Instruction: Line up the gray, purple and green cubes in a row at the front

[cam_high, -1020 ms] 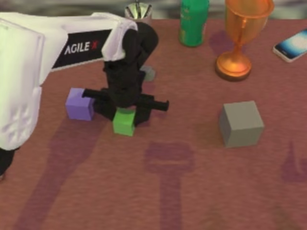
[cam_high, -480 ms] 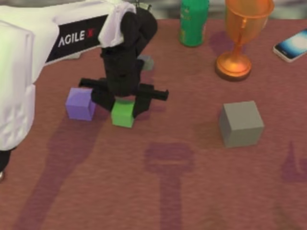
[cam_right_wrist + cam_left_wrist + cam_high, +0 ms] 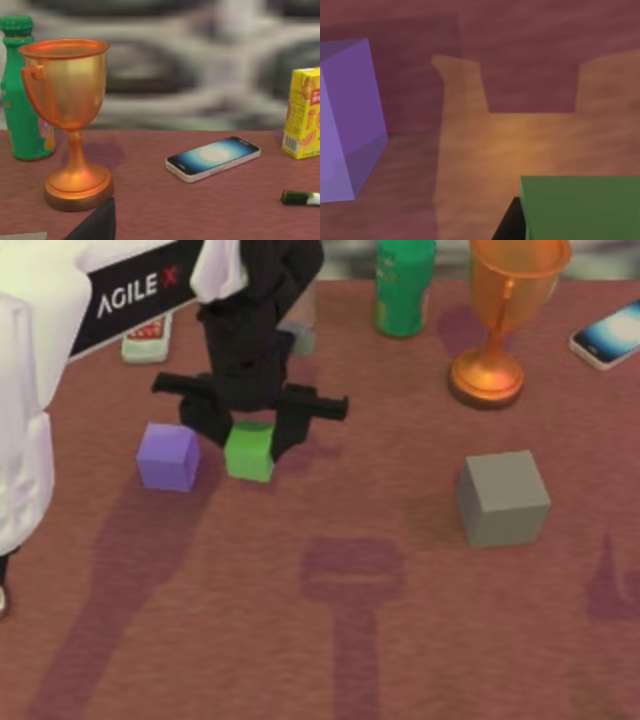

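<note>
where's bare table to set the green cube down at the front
The front strip below the purple cube and gray cube is bare. So is the gap between the green cube and the gray one. The back edge is crowded: green can, trophy, phone. The left end effector straddles the green cube.

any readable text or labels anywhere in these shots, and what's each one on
"AGILE X": white letters on the black panel of the left arm, top view.
Yellow juice carton: printing with a red patch and a barcode, too blurred to read.
Green bottle: label graphics, unreadable.
Small white item with a red patch beside the left arm: unreadable.
Phone: glowing screen, no text.
Purple cube, green cube, gray cube, trophy: no markings.
</note>
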Controlling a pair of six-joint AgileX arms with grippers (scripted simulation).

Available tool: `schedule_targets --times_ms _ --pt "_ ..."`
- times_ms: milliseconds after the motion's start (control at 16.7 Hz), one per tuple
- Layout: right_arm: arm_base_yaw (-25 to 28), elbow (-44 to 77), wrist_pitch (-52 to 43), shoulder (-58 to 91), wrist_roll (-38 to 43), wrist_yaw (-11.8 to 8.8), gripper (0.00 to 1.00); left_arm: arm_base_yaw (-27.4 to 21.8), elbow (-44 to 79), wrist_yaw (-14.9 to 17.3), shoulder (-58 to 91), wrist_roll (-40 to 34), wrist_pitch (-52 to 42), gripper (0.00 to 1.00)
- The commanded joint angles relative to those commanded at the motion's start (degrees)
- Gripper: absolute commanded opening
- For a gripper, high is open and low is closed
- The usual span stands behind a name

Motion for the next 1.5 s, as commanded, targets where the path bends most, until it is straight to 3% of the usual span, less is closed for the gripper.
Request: schedule_targets --times_ms 300,900,1080,1500 --pt "0.0 0.0 0.0 0.0 0.0 0.0 1.0 -4.9 1.7 -0.2 0.6 -6.6 -1.2 0.0" --pt "0.0 0.0 0.0 0.0 0.0 0.0 1.0 -27.0 5.8 -1.0 1.0 -40.0 -6.0 0.0" --pt "0.0 0.0 0.0 0.0 0.0 0.0 1.0 -29.2 6.1 -1.1 0.7 -42.6 -6.2 0.0" --pt "0.0 0.0 0.0 0.0 0.0 0.0 1.0 -28.9 2.3 -1.1 1.2 -42.5 -1.9 0.0"
